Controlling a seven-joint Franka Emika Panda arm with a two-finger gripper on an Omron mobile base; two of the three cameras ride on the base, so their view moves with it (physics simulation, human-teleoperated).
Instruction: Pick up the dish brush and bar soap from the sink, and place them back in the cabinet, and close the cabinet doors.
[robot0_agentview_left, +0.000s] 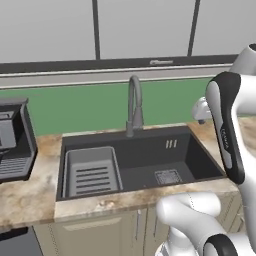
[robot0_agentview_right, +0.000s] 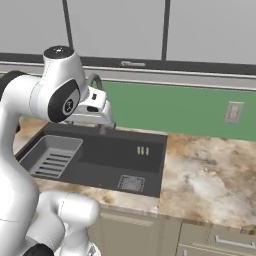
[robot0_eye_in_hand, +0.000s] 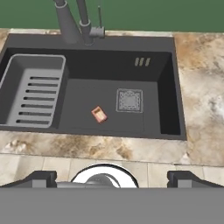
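Even, shadowless rendered light, moderately bright throughout. The wide dark-grey rectangular sink stays dim inside; the mottled beige stone desk shows no glare. All views look slightly soft and low in resolution, without edge distortion.

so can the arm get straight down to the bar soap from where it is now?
Probably yes. The bar soap lies alone on the bare floor of the sink, left of the drain grate, clear of the tray insert. The open gripper hangs above with nothing between.

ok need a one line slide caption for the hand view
Open gripper poised above the dark sink, bar soap lying on the basin floor beside the drain grate.
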